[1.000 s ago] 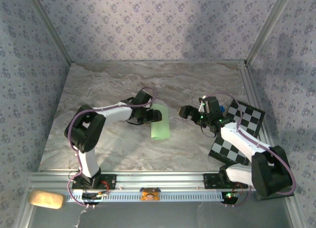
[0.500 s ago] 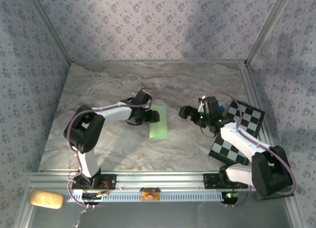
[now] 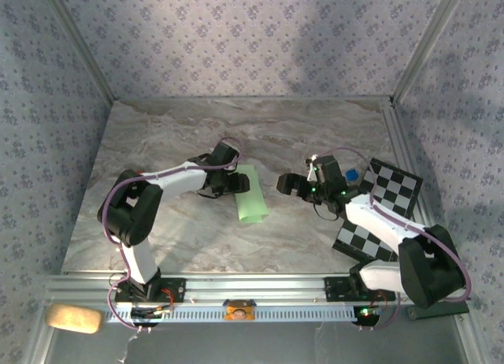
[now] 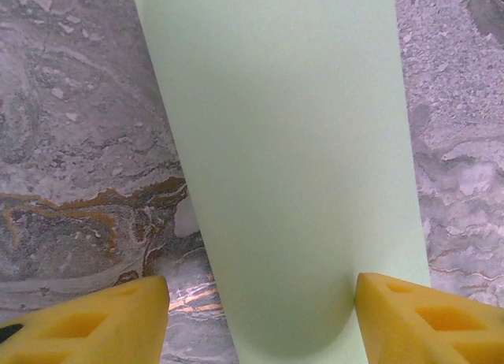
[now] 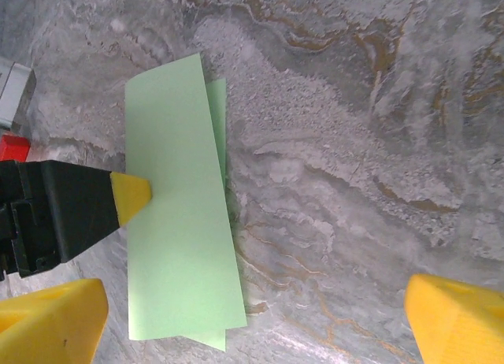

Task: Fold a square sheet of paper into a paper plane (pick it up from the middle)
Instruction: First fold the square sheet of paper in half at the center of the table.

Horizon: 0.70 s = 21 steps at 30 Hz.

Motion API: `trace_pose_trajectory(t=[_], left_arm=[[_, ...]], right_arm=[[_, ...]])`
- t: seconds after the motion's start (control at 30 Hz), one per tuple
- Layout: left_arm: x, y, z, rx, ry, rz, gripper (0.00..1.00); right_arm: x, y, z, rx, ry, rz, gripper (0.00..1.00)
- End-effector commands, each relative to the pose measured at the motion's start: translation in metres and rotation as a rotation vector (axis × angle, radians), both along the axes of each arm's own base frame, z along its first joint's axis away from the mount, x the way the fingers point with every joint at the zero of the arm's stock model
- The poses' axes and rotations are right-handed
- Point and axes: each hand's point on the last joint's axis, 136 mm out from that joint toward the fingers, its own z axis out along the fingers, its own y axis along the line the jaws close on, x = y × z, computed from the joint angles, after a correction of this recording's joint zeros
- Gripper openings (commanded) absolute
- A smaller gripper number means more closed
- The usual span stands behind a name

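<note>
Green paper, the folded sheet [image 3: 252, 195], is seen lying near the middle of the marble counter [image 3: 173, 135], one end bowed upward, away from the yellow fingertips [image 4: 87, 321] of the left tool [image 3: 233, 184]. That tool is held partly spread, with one fingertip set against the sheet's edge and the other just clear of it, so nothing is pinched. The right tool [image 3: 287, 183] is held spread wide and empty, just right of the sheet and apart from it.
</note>
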Motion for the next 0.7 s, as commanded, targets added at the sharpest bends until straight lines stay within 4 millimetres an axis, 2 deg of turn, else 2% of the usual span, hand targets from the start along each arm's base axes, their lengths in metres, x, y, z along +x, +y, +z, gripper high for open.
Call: trace_pose_trajectory(t=[0.0,0.47,0.67], left_arm=[[-0.005,0.009,0.002,0.027,0.004,0.003,0.63],[-0.008,0.008,0.000,0.035,0.015,-0.022,0.63],[-0.010,0.007,-0.003,0.040,0.027,-0.040,0.63]], right_arm=[[0.006,0.010,0.009,-0.011,-0.058,0.059,0.98],[0.007,0.011,-0.007,-0.028,0.030,0.049,0.96],[0.007,0.009,-0.006,-0.040,0.045,0.050,0.96]])
